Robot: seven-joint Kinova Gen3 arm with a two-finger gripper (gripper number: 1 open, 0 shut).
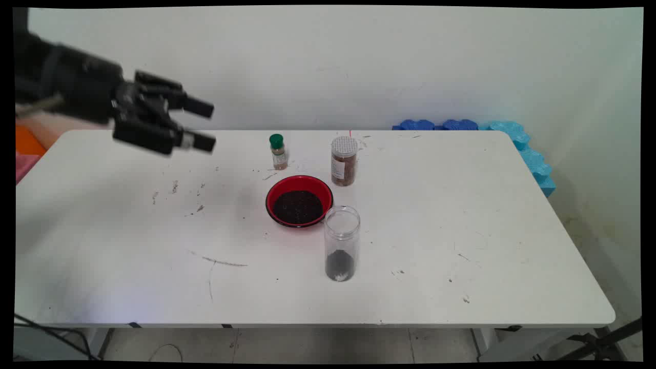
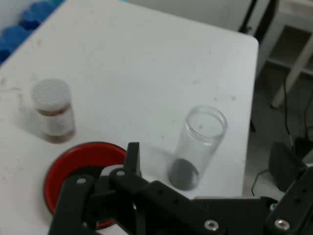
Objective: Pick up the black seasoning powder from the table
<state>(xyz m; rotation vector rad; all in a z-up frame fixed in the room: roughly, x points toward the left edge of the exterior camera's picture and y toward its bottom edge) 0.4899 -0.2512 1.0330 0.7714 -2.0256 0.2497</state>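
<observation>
Gripper hangs in the air above the table's far left part, pointing along the tabletop toward the things in the middle, its two black fingers spread wide with nothing between them. It touches nothing. Well ahead of its fingertips, nearest of all, stands a small spice bottle with a green cap, upright. Beyond that, farther from the claw, is a brown-filled jar with a white perforated lid. Below the line of the fingers and ahead sits a red bowl holding dark grains; in the hand view the linkage covers part of its rim. Just past the bowl, close beside its rim, an open clear jar stands upright with a little dark material at its bottom.
</observation>
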